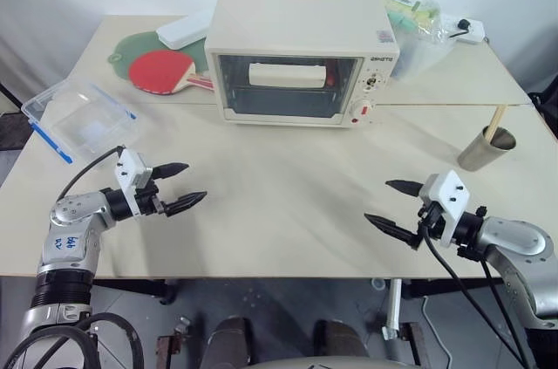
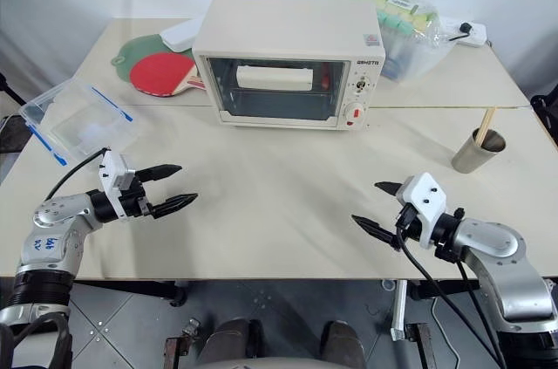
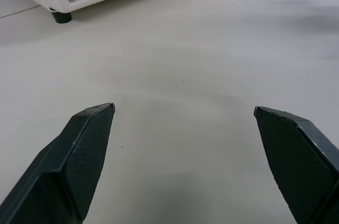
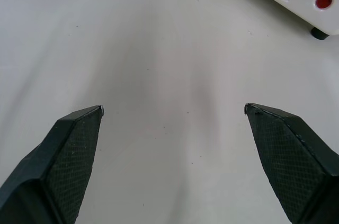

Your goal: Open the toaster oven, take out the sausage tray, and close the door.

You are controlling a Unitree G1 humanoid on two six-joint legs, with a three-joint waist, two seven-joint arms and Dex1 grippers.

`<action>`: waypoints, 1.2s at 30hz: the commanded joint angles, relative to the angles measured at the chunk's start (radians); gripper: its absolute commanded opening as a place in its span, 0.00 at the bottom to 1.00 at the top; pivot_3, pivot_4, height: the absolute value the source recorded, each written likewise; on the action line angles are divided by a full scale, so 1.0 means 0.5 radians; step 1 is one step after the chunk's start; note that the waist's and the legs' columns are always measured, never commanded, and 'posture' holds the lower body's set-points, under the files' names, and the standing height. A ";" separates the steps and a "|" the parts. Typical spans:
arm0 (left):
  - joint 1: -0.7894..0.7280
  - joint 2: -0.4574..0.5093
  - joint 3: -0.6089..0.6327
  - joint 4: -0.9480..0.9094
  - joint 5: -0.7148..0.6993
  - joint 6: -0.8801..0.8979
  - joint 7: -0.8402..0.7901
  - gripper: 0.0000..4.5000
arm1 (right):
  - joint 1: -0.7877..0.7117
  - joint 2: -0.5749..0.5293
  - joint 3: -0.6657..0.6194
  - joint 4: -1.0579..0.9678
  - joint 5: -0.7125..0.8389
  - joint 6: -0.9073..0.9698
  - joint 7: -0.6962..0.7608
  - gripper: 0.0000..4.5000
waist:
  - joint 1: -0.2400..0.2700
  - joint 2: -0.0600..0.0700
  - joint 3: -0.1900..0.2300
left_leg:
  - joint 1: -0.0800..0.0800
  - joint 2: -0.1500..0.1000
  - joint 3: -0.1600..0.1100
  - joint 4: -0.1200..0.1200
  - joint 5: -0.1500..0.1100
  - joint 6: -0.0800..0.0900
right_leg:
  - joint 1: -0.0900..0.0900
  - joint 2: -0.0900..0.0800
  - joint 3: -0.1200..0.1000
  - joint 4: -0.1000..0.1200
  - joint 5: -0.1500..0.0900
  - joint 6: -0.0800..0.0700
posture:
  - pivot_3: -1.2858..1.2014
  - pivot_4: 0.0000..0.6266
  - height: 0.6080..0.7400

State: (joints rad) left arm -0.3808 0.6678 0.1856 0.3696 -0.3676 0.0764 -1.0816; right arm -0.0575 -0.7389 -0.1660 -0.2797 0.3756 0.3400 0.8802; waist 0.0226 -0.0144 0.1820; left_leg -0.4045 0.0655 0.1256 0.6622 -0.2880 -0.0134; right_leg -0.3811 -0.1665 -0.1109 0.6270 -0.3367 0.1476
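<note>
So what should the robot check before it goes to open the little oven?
1. Door shut, handle facing the robot: ok.
2. Left hand open and empty: ok.
3. Right hand open and empty: ok.
4. Table in front of the toaster oven free for the door to swing down: ok.
5. Metal cup with a stick, off to the robot's right, out of the way: ok.
6. Sausage tray inside: cannot tell, the glass does not show it plainly.
</note>
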 commanded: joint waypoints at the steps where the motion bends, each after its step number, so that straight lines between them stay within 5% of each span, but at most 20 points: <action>1: -0.003 0.034 0.041 -0.033 -0.039 -0.030 -0.051 1.00 | -0.038 -0.045 -0.051 -0.013 0.021 -0.042 0.036 0.99 | 0.000 0.000 0.000 | 0.000 0.000 0.000 0.000 0.000 0.000 | 0.000 0.000 0.000 0.000 0.000 0.000 | 0.52 0.24 1.00; 6: 0.004 0.043 0.038 -0.060 -0.010 0.059 0.011 1.00 | -0.142 -0.037 -0.001 -0.018 0.053 0.022 0.062 0.99 | -0.002 0.000 0.000 | 0.000 0.000 0.000 0.000 0.000 0.000 | 0.000 0.000 0.000 0.000 0.000 0.000 | 0.52 0.24 1.00; 19: -0.088 -0.007 0.150 -0.133 -0.147 0.153 0.147 1.00 | -1.151 0.319 0.465 0.445 -0.027 0.152 0.083 0.99 | -0.053 0.000 0.000 | -0.001 0.000 -0.001 0.002 0.000 0.000 | -0.001 0.000 -0.001 0.003 0.000 0.000 | 0.52 0.24 1.00; 36: 0.113 -0.113 0.310 -0.414 -0.332 0.128 0.209 1.00 | -2.096 0.648 0.603 1.883 -0.438 -0.768 0.354 0.99 | -0.120 0.000 0.000 | -0.003 0.001 0.001 -0.002 0.000 0.000 | -0.006 0.000 -0.002 0.004 0.000 0.000 | 0.52 0.24 1.00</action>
State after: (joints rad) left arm -0.3323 0.6081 0.3157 0.2025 -0.5103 0.1513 -0.9787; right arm -1.0572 -0.4164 0.1494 0.6351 0.1654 0.0109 1.0442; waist -0.0373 -0.0142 0.1821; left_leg -0.4059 0.0659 0.1260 0.6611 -0.2880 -0.0136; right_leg -0.3842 -0.1666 -0.1117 0.6291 -0.3367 0.1476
